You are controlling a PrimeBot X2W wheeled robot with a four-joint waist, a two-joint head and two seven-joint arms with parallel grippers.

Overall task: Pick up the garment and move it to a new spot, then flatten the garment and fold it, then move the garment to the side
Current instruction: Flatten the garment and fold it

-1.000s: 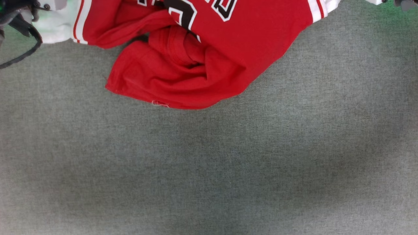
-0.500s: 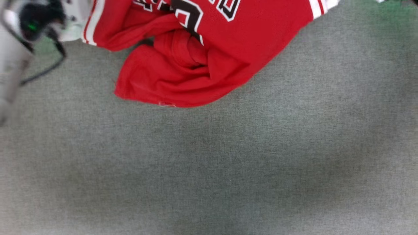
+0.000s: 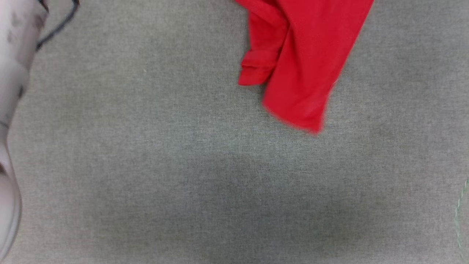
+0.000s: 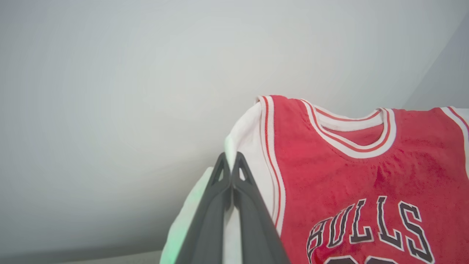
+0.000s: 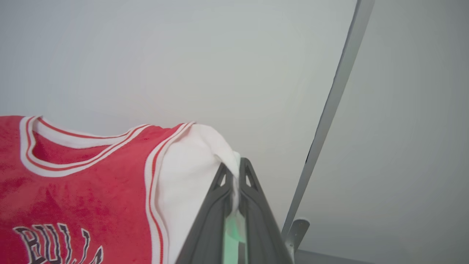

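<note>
Left gripper [image 4: 230, 161] and right gripper [image 5: 233, 168], two in all, pinch one garment [image 4: 366, 176].

Head cam looks steeply down on grey cloth surface [image 3: 183, 165]; I see garment [image 3: 304, 55] hanging in from top edge. Left wrist cam sits close behind left gripper [image 4: 231, 158], faces along fingers toward pale wall [image 4: 110, 91]. Right wrist cam mirrors it behind right gripper [image 5: 234, 165]. Both wrist views share garment's upper front, close up.

Pale forearm [image 3: 14, 73], black cable [image 3: 60, 26], dark tapered fingers [image 4: 251, 220]
</note>
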